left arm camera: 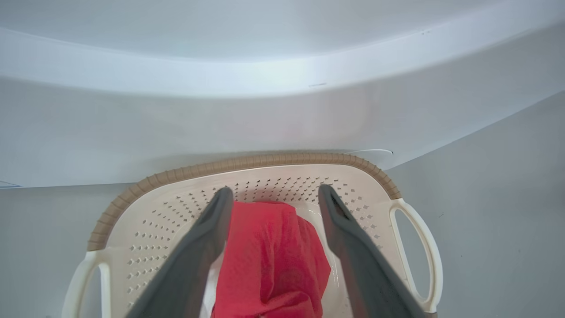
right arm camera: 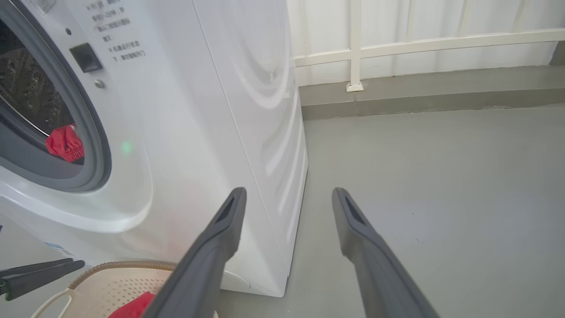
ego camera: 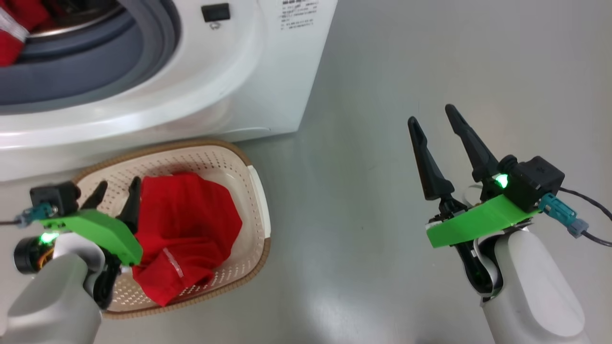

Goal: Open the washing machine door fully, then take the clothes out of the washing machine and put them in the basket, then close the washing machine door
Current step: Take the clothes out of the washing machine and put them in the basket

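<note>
Crumpled red garment [ego camera: 191,224] in cream basket [ego camera: 201,160], just before white washer [ego camera: 215,81]; second red garment [ego camera: 12,33] in open drum [right arm camera: 26,88].

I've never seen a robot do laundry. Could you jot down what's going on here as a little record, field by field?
washing machine: white front-loader, its round opening uncovered
clothes in drum: a red garment at the opening
basket: on the floor, against the machine's front
clothes in basket: one red garment
left gripper: open, over the basket
right gripper: open, empty, over the floor beside the machine
left to do: empty the drum, shut the machine
</note>
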Robot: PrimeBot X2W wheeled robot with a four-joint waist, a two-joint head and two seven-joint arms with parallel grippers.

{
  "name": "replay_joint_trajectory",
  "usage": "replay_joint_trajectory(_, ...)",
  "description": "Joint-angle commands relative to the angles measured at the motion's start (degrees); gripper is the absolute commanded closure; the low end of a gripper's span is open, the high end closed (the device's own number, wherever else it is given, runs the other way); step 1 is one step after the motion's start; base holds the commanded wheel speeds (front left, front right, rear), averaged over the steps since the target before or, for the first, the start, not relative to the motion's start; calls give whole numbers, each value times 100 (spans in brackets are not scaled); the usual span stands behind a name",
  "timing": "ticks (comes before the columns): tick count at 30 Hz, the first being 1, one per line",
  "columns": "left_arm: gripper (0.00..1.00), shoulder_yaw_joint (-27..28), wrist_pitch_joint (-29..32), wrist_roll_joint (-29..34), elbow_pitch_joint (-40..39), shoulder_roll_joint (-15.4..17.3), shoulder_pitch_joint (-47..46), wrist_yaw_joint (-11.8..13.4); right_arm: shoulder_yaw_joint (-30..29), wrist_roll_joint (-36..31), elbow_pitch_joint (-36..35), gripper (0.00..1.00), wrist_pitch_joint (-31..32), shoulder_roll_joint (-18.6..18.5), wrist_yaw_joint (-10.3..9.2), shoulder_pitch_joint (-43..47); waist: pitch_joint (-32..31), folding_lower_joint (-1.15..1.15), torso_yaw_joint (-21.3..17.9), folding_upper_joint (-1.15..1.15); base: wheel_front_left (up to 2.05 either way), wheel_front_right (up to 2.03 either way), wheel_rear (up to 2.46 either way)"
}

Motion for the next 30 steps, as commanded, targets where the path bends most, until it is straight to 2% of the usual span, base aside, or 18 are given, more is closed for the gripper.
replay_joint_trajectory(1,0,237,-70,92,-86,226,132,-17,128,-21,-109,0,-27,21,9,170,-160,0,70,0,0,0,0)
replay_joint_trajectory(16,0,2051,-71,1562,-1095,60,1035,-18,141,109,39,0,-27,-120,9,414,-860,0,208,0,0,0,0)
replay_joint_trajectory(23,0,2990,-71,2257,-1888,-78,1658,-18,108,170,86,0,-27,-239,9,614,-1250,0,246,0,0,0,0)
replay_joint_trajectory(30,0,3662,-71,2824,-2705,-263,2334,-18,56,234,124,0,-27,-326,9,881,-1665,0,284,0,0,0,0)
